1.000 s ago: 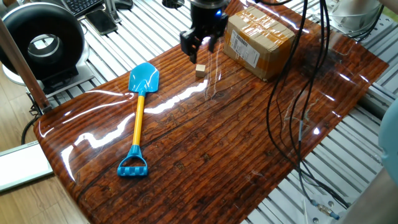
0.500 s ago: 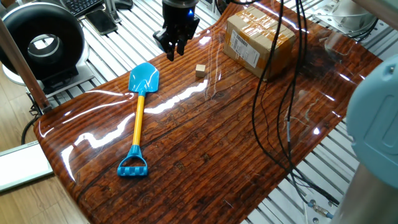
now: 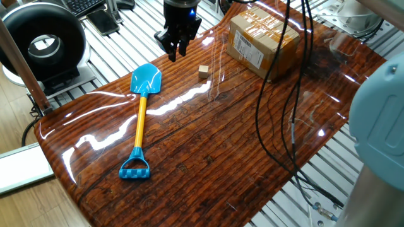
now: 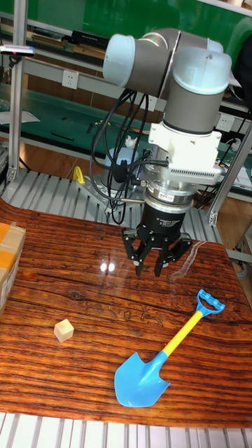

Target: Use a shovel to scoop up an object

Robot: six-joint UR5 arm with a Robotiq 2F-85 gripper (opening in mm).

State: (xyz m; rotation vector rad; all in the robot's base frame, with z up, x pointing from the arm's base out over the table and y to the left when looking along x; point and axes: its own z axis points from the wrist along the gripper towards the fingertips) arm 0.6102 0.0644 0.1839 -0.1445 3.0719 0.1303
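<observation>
Claw (image 3: 176, 47) hangs above the far edge of the surface (image 3: 208, 151), fingers parted a little and holding nothing; it sits near the blade end of the shovel (image 3: 141, 120), not the handle. Shovel lies flat, blue blade pointing toward the far edge, yellow shaft running back to the D-handle near the front edge. Cube (image 3: 203, 72) rests apart from the blade, between it and the cardboard box (image 3: 262, 41). Risks, as I judge them: shaft is thin and round, lying flush on glossy wood, so a pinch may skid off or roll it; a grip taken near the blade would leave the tool tipping; the light cube may be pushed along, toward the box, instead of riding onto the blade. Cables (image 3: 284, 107) drape across the right side and could snag.
</observation>
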